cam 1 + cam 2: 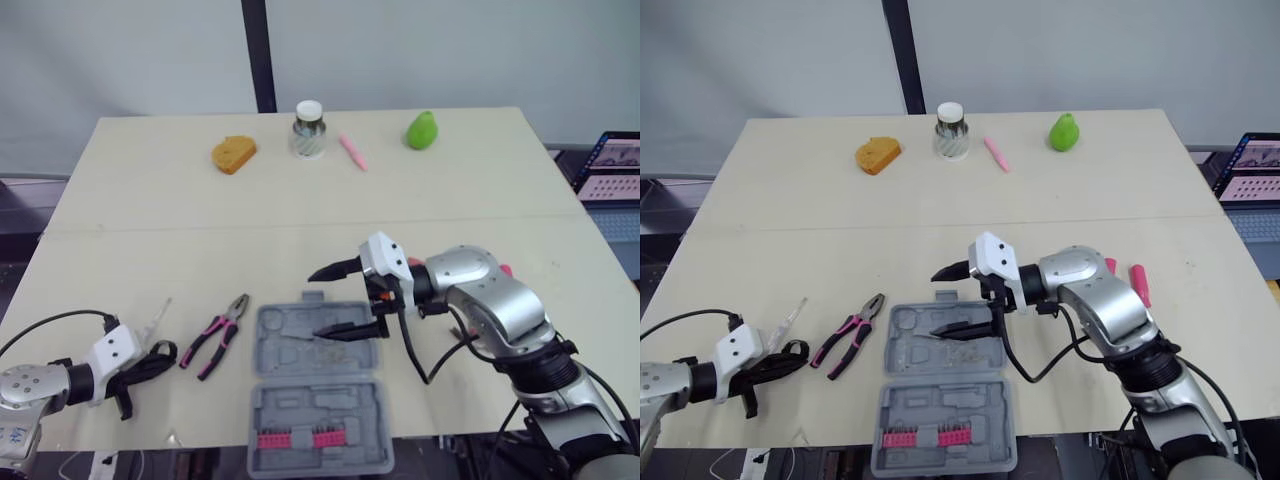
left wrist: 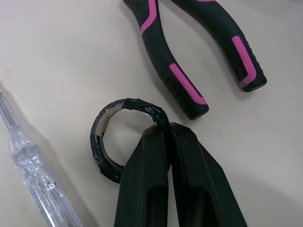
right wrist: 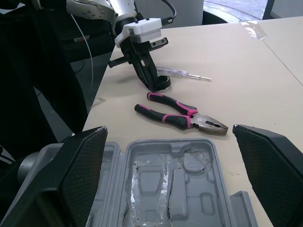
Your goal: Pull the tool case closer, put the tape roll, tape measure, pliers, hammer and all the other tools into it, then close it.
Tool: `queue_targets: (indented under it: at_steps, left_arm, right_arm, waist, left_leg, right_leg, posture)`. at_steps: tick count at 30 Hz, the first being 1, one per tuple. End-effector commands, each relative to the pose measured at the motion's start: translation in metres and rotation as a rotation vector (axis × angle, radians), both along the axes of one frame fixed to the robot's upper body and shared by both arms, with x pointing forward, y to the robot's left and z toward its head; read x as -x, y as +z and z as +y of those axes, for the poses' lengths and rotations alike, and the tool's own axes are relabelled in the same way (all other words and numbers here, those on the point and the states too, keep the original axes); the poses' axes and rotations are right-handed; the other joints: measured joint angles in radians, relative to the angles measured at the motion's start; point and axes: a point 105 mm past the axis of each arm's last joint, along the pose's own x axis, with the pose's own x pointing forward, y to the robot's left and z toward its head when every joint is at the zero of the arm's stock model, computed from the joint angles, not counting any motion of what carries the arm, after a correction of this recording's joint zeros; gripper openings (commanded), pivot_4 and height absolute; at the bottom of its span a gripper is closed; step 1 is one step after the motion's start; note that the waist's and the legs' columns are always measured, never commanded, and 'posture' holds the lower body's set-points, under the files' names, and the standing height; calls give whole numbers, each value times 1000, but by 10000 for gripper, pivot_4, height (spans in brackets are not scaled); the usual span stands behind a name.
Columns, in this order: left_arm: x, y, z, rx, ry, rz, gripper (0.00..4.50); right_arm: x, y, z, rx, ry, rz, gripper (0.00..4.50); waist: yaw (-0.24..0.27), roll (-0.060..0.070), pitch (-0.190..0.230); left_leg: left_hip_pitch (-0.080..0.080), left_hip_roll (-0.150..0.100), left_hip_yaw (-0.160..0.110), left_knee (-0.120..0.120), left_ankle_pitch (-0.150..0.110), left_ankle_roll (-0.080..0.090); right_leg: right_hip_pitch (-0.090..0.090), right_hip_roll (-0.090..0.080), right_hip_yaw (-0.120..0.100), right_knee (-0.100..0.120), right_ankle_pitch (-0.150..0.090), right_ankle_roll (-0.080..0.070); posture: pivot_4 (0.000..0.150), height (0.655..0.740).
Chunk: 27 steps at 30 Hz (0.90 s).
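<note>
— Where does the tool case (image 1: pixel 300 405) sit?

— Open flat at the near edge of the table (image 1: pixel 150 200); its long axis runs from near to far, with the half holding the pink bits nearest and the other half beyond it.

— And the right gripper (image 1: pixel 315 305)?

— It hangs over the far half, fingers spread wide and pointing to the robot's left; nothing lies between them.

— The tools?

— The pliers (image 1: pixel 218 335) lie just left of the case, nose pointing far and right, pink-and-black handles trailing near and left; further left the left gripper (image 2: pixel 164 127) has its fingers pinched on the rim of the black tape roll (image 2: pixel 135 105), which rests on the table just beside the pliers' handles; a clear-handled screwdriver (image 1: pixel 155 320) lies close by, its shaft pointing away from the robot.

— Anything in the way?

— No; a slice of bread, a white-lidded jar (image 1: pixel 309 129), a pink marker (image 1: pixel 352 152) and a green pear (image 1: pixel 422 130) line the far side, well apart from the case; a laptop (image 1: pixel 610 170) stands off to the right.
</note>
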Motion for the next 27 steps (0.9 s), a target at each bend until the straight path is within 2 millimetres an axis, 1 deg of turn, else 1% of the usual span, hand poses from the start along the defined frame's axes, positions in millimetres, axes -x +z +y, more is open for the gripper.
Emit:
queue_targets:
  at_steps: [1, 4, 6, 9, 11, 13, 14, 17, 20, 24, 27]
  left_arm:
    - [-1, 5, -2, -5, -7, -18, 302]
    - [-2, 8, -3, -3, -4, -19, 302]
    - [-3, 14, -1, -3, 1, -21, 302]
    - [-9, 33, -1, 8, 5, -44, 302]
    - [-13, 45, -5, 14, -16, -59, 302]
    - [-20, 60, -19, 45, -56, -87, 302]
    - [-24, 68, -29, 69, -84, -101, 302]
    - [-30, 82, -56, 142, -150, -123, 302]
    - [-33, 81, -80, 184, -219, -123, 302]
    - [-37, 68, -103, 182, -289, -100, 302]
    - [-43, 59, -121, 169, -346, -98, 302]
  right_arm:
    - [3, 9, 1, -26, 21, -18, 45000]
    - [3, 10, 1, -27, 23, -17, 45000]
    - [3, 10, 0, -28, 24, -17, 45000]
    - [4, 14, -3, -32, 21, -19, 45000]
    - [4, 17, -7, -35, 13, -21, 45000]
    - [4, 18, -14, -26, -1, -29, 45000]
    - [3, 20, -19, -21, -13, -33, 45000]
    - [3, 22, -31, -1, -43, -41, 45000]
    - [2, 26, -47, 28, -91, -56, 45000]
    - [-1, 35, -74, 70, -177, -84, 45000]
    - [-1, 41, -92, 97, -235, -103, 45000]
  waist:
    - [0, 0, 0]
    - [0, 0, 0]
    - [0, 0, 0]
    - [0, 0, 0]
    - [1, 0, 0]
    - [5, 0, 0]
    - [6, 0, 0]
    - [6, -1, 0]
    - [2, -1, 0]
    - [-1, -1, 0]
    - [9, -1, 0]
  left_leg:
    - [0, 0, 0, 0, 0, 0]
    - [0, 0, 0, 0, 0, 0]
    - [0, 0, 0, 0, 0, 0]
    - [0, 0, 0, 0, 0, 0]
    - [0, 0, 0, 0, 0, 0]
    - [0, 0, 0, 0, 0, 0]
    - [-1, 0, 0, 1, 0, 0]
    - [-1, 0, -1, 1, 0, 0]
    - [-1, 0, 0, 0, 0, 0]
    - [-1, 1, 2, 0, 0, 0]
    - [-1, 1, 2, 1, 0, 0]
  right_leg:
    - [0, 0, 0, 0, 0, 0]
    - [0, 0, 0, 0, 0, 0]
    - [0, 0, 0, 0, 0, 0]
    - [0, 0, 0, 0, 0, 0]
    - [0, 0, 0, 0, 0, 0]
    - [0, 0, 0, 0, 0, 0]
    - [0, 0, 0, 0, 0, 0]
    - [0, 0, 0, -1, 1, -1]
    - [0, 0, 0, -1, 1, -1]
    - [0, 1, 0, -1, 1, -1]
    - [1, 1, 0, -2, 1, -2]
  posture:
    - [1500, 7400]
    - [1500, 7400]
    - [1500, 7400]
    - [1500, 7400]
    - [1500, 7400]
    - [1500, 7400]
    - [1500, 7400]
    - [1500, 7400]
    - [1500, 7400]
    - [1500, 7400]
    - [1500, 7400]
